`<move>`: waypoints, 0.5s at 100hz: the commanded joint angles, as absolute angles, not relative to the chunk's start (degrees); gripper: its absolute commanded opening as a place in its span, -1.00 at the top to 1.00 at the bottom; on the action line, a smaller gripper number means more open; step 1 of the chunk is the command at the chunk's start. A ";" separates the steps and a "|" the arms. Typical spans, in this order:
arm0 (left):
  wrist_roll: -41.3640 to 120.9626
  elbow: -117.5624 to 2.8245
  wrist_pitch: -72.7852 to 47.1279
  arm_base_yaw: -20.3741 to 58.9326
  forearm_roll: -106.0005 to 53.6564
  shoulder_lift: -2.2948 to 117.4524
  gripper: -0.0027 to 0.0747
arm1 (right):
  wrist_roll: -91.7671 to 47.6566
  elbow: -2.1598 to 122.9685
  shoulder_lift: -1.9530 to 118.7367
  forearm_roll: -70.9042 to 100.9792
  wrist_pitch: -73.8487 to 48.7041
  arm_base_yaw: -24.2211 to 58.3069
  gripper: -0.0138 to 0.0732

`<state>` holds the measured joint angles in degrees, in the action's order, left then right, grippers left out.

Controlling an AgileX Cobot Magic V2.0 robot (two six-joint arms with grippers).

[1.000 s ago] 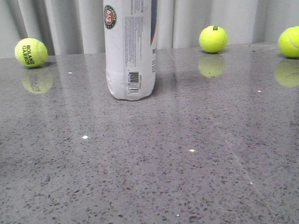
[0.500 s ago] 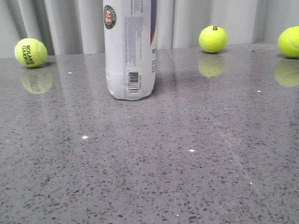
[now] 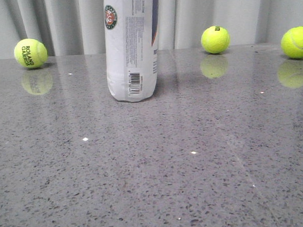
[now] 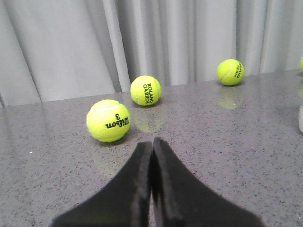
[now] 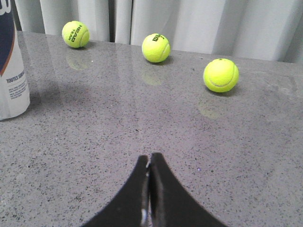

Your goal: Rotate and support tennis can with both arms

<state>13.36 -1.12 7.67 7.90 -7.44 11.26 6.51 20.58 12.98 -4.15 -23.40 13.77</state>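
Currently the tennis can (image 3: pixel 131 45) stands upright on the grey speckled table (image 3: pixel 196 167), toward the far edge, between scattered tennis balls (image 3: pixel 30 53); its top is cut off in the front view. Neither arm is seen in that view. The left gripper (image 4: pixel 151 144) and the right gripper (image 5: pixel 149 158) are each seen with fingers pressed together, nothing held, both apart from the can. By judgement, the approach is not yet begun: the fingers should be parted first, and the can should be met from both sides, low and high, so tipping is controlled and the nearby balls are not struck.
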 commanded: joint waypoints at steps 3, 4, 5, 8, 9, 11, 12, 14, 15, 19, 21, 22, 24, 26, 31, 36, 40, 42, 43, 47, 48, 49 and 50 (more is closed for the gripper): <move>12.76 0.00 12.70 7.12 -7.42 8.66 0.98 | 6.34 22.12 13.53 -4.69 -18.77 13.48 0.84; 12.76 0.41 12.70 7.00 -7.42 8.21 0.98 | 6.34 22.12 13.53 -4.69 -18.77 13.48 0.84; 12.76 0.63 12.70 6.86 -7.42 7.98 0.98 | 6.34 22.12 13.53 -4.69 -18.77 13.48 0.84; 12.76 1.71 12.70 6.71 -7.42 6.77 0.98 | 6.34 22.12 13.53 -4.69 -18.77 13.48 0.84; 12.76 1.93 12.70 6.55 -7.42 6.51 0.98 | 6.34 22.12 13.53 -4.69 -18.77 13.48 0.84; 12.76 2.60 12.70 6.42 -7.42 5.68 0.98 | 6.34 22.12 13.53 -4.69 -18.77 13.48 0.84; 12.76 2.63 12.70 6.29 -7.42 5.38 0.98 | 6.34 22.12 13.53 -4.69 -18.77 13.48 0.84; 12.76 2.63 11.15 6.16 -7.42 4.41 0.98 | 6.34 22.12 13.53 -4.69 -18.77 13.48 0.84; 12.76 2.63 9.58 6.16 -7.42 3.74 0.98 | 6.34 22.12 13.53 -4.69 -18.77 13.48 0.84; 12.76 2.63 7.79 5.61 -7.42 2.12 0.98 | 6.34 22.12 13.53 -4.69 -18.77 13.48 0.84; 12.76 2.63 6.80 5.36 -7.26 1.14 0.98 | 6.34 22.12 13.53 -4.69 -18.77 13.48 0.84; 12.76 2.63 6.14 5.29 -7.09 0.48 0.98 | 6.34 22.12 13.53 -4.69 -18.77 13.48 0.84; 12.76 2.63 5.47 5.00 -6.87 -0.18 0.98 | 6.34 22.12 13.53 -4.69 -18.77 13.48 0.84; 12.76 2.63 5.07 4.75 -6.75 -1.19 0.98 | 6.34 22.12 13.53 -4.69 -18.77 13.48 0.84; 12.76 2.63 4.21 4.10 -6.60 -2.31 0.98 | 6.34 22.12 13.53 -4.69 -18.77 13.48 0.84; 12.66 2.63 3.81 3.60 -6.48 -1.99 0.98 | 6.34 22.12 13.53 -4.69 -18.84 13.48 0.84; 11.71 2.63 2.84 3.36 -6.33 -2.17 0.98 | 6.34 22.12 13.53 -4.69 -18.71 13.48 0.84; 11.09 2.63 2.36 3.21 -6.18 -2.17 0.98 | 6.34 22.12 13.53 -4.69 -18.71 13.48 0.84; 10.94 2.63 2.07 3.21 -6.17 -2.17 0.98 | 6.34 22.12 13.53 -4.69 -18.80 13.48 0.84; 9.86 2.63 1.27 3.07 -6.08 -2.17 0.98 | 6.34 22.12 13.53 -4.69 -18.80 13.48 0.84; 9.75 2.63 0.98 2.97 -6.08 -2.17 0.98 | 6.34 22.12 13.53 -4.69 -18.74 13.48 0.84; 9.73 2.63 0.84 2.98 -5.91 -2.17 0.98 | 6.34 22.12 13.53 -4.69 -18.74 13.48 0.84; 9.73 2.63 0.57 2.98 -5.94 -2.17 0.98 | 6.34 22.12 13.53 -4.69 -18.74 13.48 0.84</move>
